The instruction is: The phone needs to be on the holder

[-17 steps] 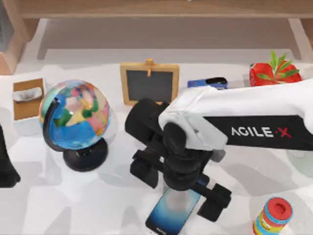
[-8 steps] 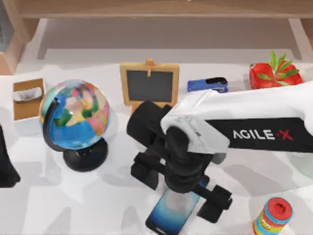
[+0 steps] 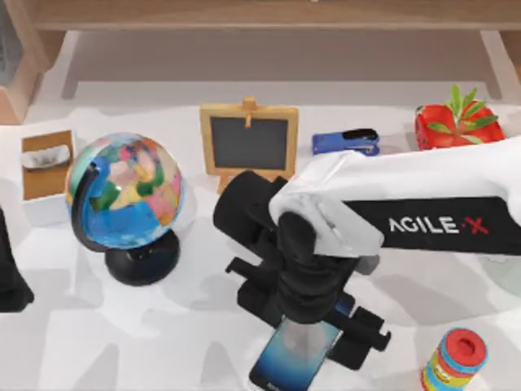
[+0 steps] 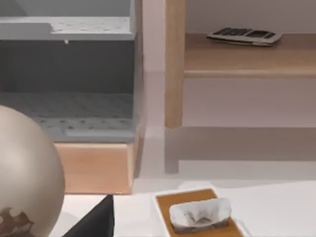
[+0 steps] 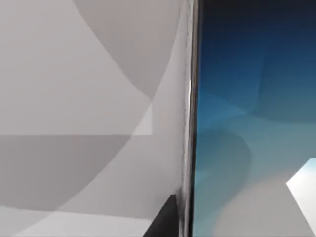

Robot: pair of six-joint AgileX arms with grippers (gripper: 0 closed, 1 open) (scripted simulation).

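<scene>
The phone (image 3: 293,358) lies near the table's front edge, a little right of the middle, its blue screen facing up. My right gripper (image 3: 308,316) hangs straight over its far end, with a black finger on each long side pressed in against the phone's edges. The right wrist view has the phone's screen (image 5: 247,123) close up, and a dark fingertip (image 5: 163,223) sits right at its edge. The holder is at the back, left of the blue stapler. My left arm (image 3: 8,269) is parked at the table's left edge.
A globe (image 3: 126,199) stands at the left, with a tissue box (image 3: 47,167) beyond it. Along the back are the small board-like holder, a blue stapler (image 3: 346,141) and a red plant pot (image 3: 448,122). A striped can (image 3: 454,358) stands front right.
The right gripper's fingers have drawn in towards the phone. The phone has shifted slightly to the right and towards the front edge.
</scene>
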